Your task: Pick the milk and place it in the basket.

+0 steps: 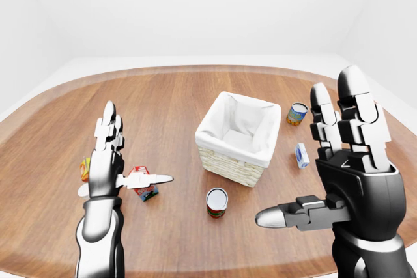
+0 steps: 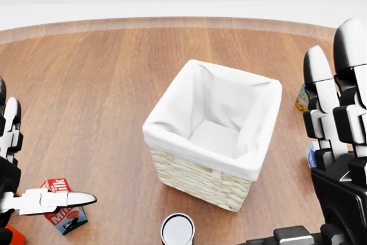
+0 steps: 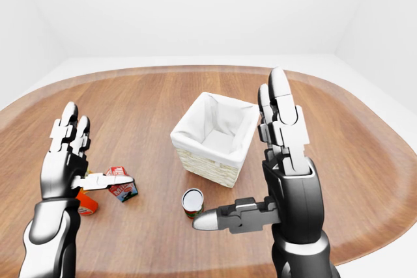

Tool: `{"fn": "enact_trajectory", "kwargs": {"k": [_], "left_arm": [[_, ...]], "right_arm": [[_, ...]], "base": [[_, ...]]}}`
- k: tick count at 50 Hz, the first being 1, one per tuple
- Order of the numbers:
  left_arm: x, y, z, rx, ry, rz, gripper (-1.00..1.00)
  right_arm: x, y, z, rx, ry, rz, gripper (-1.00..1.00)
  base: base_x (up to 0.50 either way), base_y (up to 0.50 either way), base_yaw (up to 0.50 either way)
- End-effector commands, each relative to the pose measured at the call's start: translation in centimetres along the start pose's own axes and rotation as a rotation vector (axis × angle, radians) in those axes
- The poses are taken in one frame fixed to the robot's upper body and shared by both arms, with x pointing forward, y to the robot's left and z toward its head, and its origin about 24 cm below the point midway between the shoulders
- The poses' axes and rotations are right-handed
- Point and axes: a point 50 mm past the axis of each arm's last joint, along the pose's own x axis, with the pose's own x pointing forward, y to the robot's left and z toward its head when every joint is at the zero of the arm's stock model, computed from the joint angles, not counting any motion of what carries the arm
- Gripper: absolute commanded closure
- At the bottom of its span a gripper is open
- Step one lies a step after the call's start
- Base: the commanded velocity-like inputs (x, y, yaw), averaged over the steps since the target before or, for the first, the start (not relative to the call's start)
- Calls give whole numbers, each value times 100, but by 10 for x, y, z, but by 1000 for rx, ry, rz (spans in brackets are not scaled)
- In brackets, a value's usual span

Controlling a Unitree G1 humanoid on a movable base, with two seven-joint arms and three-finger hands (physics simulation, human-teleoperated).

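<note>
The milk carton (image 2: 64, 215), red on top with a blue and white side, stands on the wooden table (image 2: 97, 84) at the lower left of the head view. My left hand (image 1: 114, 161) is open, its fingers upright just left of the carton. Its thumb (image 2: 57, 200) reaches rightward across the carton's top; I cannot tell whether it touches. The wicker basket (image 2: 195, 179) with a white cloth lining stands in the middle of the table and holds nothing. My right hand (image 1: 326, 161) is raised to the basket's right, open, holding nothing.
A tin can (image 1: 217, 201) stands below the basket in the left-eye view. To the basket's right are a yellow and blue can (image 1: 298, 113) and a small blue and white carton (image 1: 301, 155). An orange item (image 3: 86, 203) lies by my left wrist.
</note>
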Motion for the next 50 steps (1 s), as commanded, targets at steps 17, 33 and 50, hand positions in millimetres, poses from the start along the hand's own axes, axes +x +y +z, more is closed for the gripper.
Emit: {"fn": "enact_trajectory", "kwargs": {"k": [17,33,50], "left_arm": [[-3,2,-12,12,30,10,-100],[-1,3,-24,7,53,16,-100],[0,3,-35,7,73,21,-100]], "right_arm": [[0,-1,0,-1,-3,-1,-100],[0,0,0,0,3,-1,-100],[0,0,0,1,2,-1,-100]], "base": [[0,0,0],[0,0,0],[0,0,0]]}}
